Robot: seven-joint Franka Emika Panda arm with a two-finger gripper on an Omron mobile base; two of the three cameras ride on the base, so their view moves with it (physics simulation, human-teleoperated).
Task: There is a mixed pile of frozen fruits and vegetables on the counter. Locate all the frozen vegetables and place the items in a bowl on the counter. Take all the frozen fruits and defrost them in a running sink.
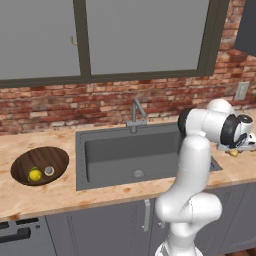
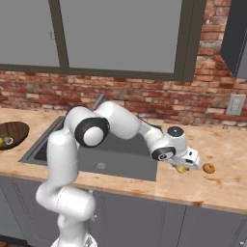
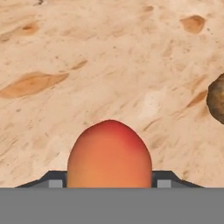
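In the hand view we see our two-finger gripper (image 3: 109, 183) with its dark finger tips (image 3: 54, 180) showing at either flank of a small oval yellow-orange fruit with a red blush (image 3: 109, 155); the tips sit tight against both sides of it, so we read the claw as pinching this piece. Behind the fruit lies the light tan wood-grain countertop (image 3: 87, 65). At three o'clock in that view, cut by the frame edge, is a rough orange-brown oval piece (image 3: 216, 98), apart from the held fruit.

In the right base view our gripper (image 2: 185, 164) hangs low over the counter (image 2: 217, 188) just right of the sink, with the blushed fruit (image 2: 181, 169) under the hand, and the orange-brown piece (image 2: 209, 168) near it at three o'clock, resting on the wood. We cannot tell from this view whether the held fruit touches the counter.

At nine o'clock from the hand lies the large dark grey rectangular sink (image 1: 130, 155) with its round drain (image 1: 138, 173) and slim steel faucet (image 1: 136, 112) at the back rim. Well beyond it, at the far left of the left base view, sits the round shallow dark brown wooden bowl (image 1: 50, 157). Inside it rest a bright yellow ball (image 1: 35, 175) and a pale greyish-white round item (image 1: 49, 171), just beside each other.
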